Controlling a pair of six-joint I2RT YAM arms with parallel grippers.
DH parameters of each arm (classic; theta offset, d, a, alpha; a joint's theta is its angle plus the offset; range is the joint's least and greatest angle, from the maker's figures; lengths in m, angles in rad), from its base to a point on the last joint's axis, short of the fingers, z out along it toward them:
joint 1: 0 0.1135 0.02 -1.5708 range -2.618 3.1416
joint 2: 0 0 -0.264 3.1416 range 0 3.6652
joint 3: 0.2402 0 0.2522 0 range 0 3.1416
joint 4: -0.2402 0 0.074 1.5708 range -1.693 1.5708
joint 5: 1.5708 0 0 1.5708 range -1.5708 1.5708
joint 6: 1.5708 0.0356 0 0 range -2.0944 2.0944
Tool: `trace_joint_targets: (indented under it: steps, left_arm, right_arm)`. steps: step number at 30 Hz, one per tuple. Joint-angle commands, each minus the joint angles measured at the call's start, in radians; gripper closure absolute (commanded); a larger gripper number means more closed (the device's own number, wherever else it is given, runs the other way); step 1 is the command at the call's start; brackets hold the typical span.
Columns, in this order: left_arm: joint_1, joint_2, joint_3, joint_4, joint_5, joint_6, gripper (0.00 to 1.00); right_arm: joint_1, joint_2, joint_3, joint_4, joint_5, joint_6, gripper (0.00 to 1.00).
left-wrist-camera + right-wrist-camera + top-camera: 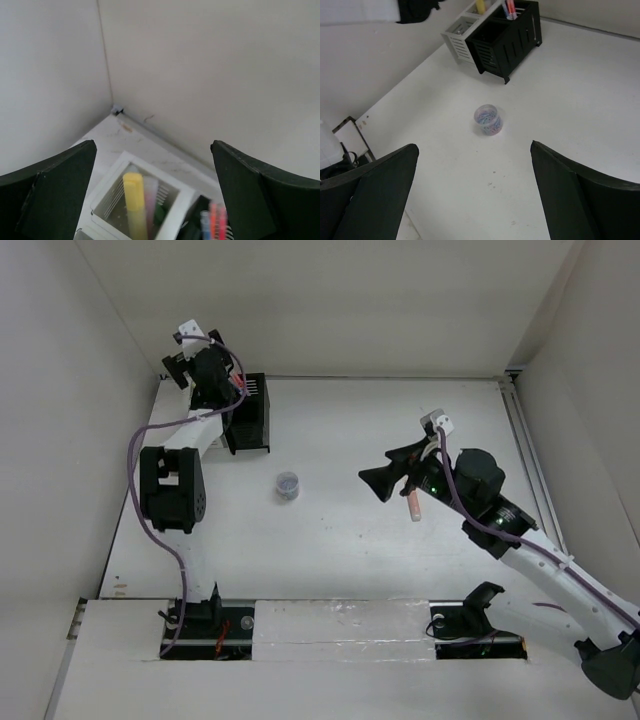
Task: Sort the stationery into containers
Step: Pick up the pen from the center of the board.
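Note:
The white box point(187, 197) holds a yellow marker point(133, 195), a pale purple one and a green one. The black box point(250, 418) joined to it holds blue, orange and red pens point(214, 220). My left gripper point(154, 145) is open and empty, hovering above the white box; it also shows in the top view point(215, 388). The small round greyish-purple tub point(287, 485) stands mid-table, ahead of my right gripper point(474, 147) in the right wrist view point(488, 120). My right gripper point(388, 468) is open and empty. An orange marker point(415, 505) lies under the right arm.
The boxes point(507, 40) stand in the far left corner near the back wall. The left arm's elbow point(172, 488) hangs over the table's left side. A metal rail point(525, 455) runs along the right edge.

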Motion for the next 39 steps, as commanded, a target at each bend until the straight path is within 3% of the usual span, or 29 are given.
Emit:
trace_joint_targets:
  steps: [1, 4, 7, 8, 11, 13, 15, 17, 18, 21, 23, 25, 27, 35, 39]
  left_arm:
    - [-0.027, -0.218, 0.001, 0.072, -0.003, 0.003, 0.0]
    - [-0.047, -0.314, 0.061, -0.048, -0.003, 0.003, 0.0]
    - [-0.047, -0.34, 0.269, -0.343, 0.058, -0.059, 0.0]
    - [-0.047, -0.34, 0.405, -0.526, 0.072, -0.086, 0.0]
    - [-0.047, -0.34, 0.619, -0.843, 0.136, -0.213, 0.0]
    - [-0.047, -0.34, 0.67, -0.969, 0.207, -0.289, 0.0]
    - [-0.047, -0.397, 0.62, -1.072, 0.275, -0.388, 0.0]
    - [-0.06, -0.481, 0.464, -1.073, 0.389, -0.44, 0.0]
    - [-0.073, -0.507, 0.463, -1.073, 0.415, -0.451, 0.0]
    - [-0.144, -0.571, 0.283, -1.076, 0.492, -0.471, 0.0]
    - [-0.225, -0.581, 0.21, -1.088, 0.422, -0.451, 0.0]
    - [-0.378, -0.566, 0.21, -1.126, 0.321, -0.442, 0.0]
    - [-0.434, -0.547, 0.234, -1.149, 0.28, -0.431, 0.0]
    - [-0.434, -0.547, 0.132, -1.082, 0.386, -0.452, 0.0]
    - [-0.434, -0.556, 0.132, -1.082, 0.386, -0.452, 0.0]
  right_arm:
    - [0.01, 0.015, 0.101, -0.026, 0.114, 0.007, 0.0]
    - [-0.034, 0.143, 0.216, -0.218, 0.202, -0.004, 0.0]
    - [-0.092, 0.255, 0.317, -0.409, 0.261, -0.013, 0.0]
    - [-0.093, 0.312, 0.334, -0.455, 0.289, -0.013, 0.0]
    - [-0.112, 0.364, 0.334, -0.505, 0.369, 0.02, 0.0]
    - [-0.125, 0.384, 0.325, -0.534, 0.392, 0.06, 0.0]
    - [-0.137, 0.397, 0.299, -0.543, 0.401, 0.085, 0.0]
    - [-0.168, 0.418, 0.266, -0.543, 0.401, 0.097, 0.0]
    - [-0.18, 0.427, 0.255, -0.543, 0.401, 0.097, 0.0]
    - [-0.205, 0.441, 0.181, -0.497, 0.41, 0.158, 0.08]
    - [-0.205, 0.452, 0.138, -0.445, 0.4, 0.168, 0.08]
    - [-0.227, 0.476, 0.126, -0.445, 0.4, 0.168, 0.08]
    - [-0.252, 0.502, 0.117, -0.454, 0.39, 0.159, 0.08]
    - [-0.306, 0.618, 0.069, -0.433, 0.321, 0.139, 0.15]
    - [-0.306, 0.69, 0.069, -0.433, 0.286, 0.126, 0.28]
